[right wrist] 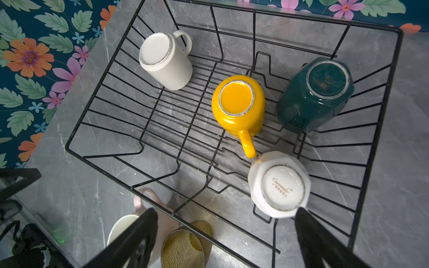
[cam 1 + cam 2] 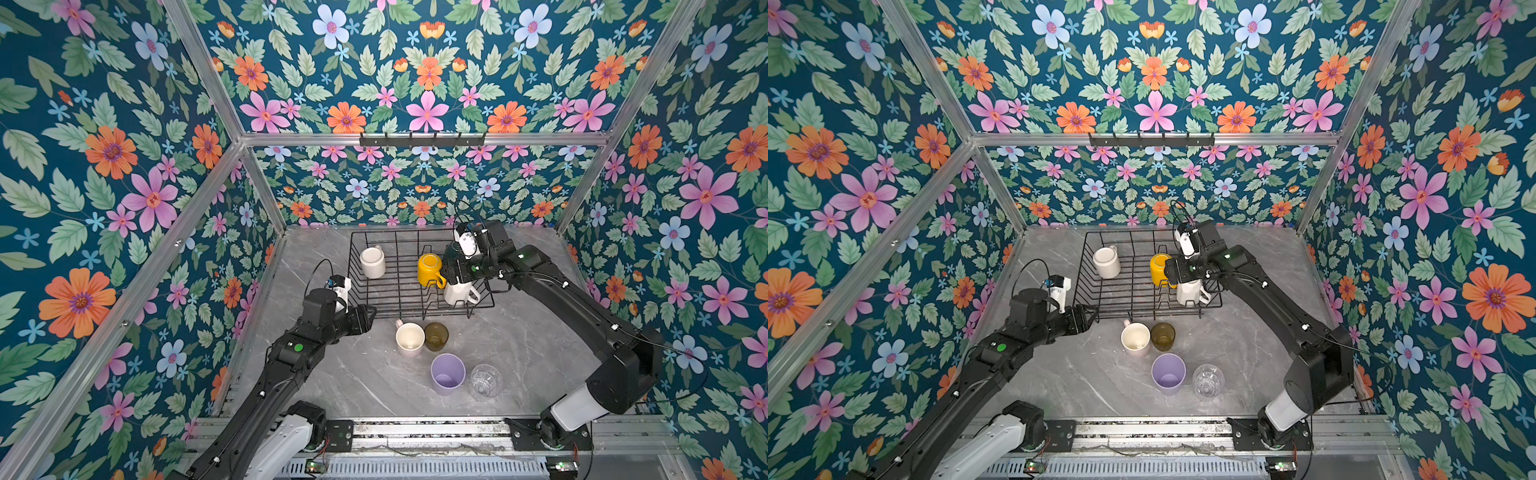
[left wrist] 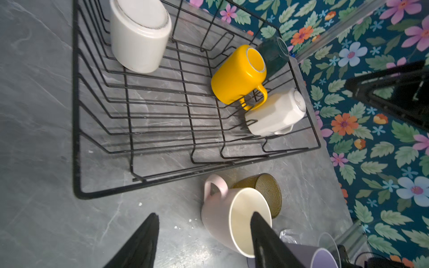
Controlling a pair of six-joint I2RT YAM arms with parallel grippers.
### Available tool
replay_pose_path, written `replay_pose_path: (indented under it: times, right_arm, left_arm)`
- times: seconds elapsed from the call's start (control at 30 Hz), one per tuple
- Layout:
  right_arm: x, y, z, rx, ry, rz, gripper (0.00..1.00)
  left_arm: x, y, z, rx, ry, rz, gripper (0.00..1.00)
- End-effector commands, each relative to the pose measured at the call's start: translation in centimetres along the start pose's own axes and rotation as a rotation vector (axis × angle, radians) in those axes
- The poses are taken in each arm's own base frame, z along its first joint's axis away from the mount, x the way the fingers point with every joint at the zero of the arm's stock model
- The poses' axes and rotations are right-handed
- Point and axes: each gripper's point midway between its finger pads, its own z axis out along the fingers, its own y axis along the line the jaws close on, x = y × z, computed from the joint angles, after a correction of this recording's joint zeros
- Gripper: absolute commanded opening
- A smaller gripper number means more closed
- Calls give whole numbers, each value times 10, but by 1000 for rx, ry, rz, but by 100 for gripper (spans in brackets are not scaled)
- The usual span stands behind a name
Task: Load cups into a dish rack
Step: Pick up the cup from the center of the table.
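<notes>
Now | left hand (image 3: 204, 213) spread, pink mug (image 3: 220, 222) on table (image 3: 41, 120) just ahead, not gripped | right hand (image 1: 226, 208) spread above rack (image 1: 392, 76), white mug (image 1: 278, 185) just below

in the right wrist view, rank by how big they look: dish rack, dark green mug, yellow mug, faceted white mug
dish rack
dark green mug
yellow mug and faceted white mug: alike, white one nearer the camera, so unranked
</notes>
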Motion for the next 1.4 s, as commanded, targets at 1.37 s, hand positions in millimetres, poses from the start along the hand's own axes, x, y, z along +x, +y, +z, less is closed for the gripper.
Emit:
replay_pose_path:
  times: [1.37]
  right_arm:
    - [26,-9,-5,11,-2,22,92]
  left_arm:
    - [94,-22,67,-249,180,81,50]
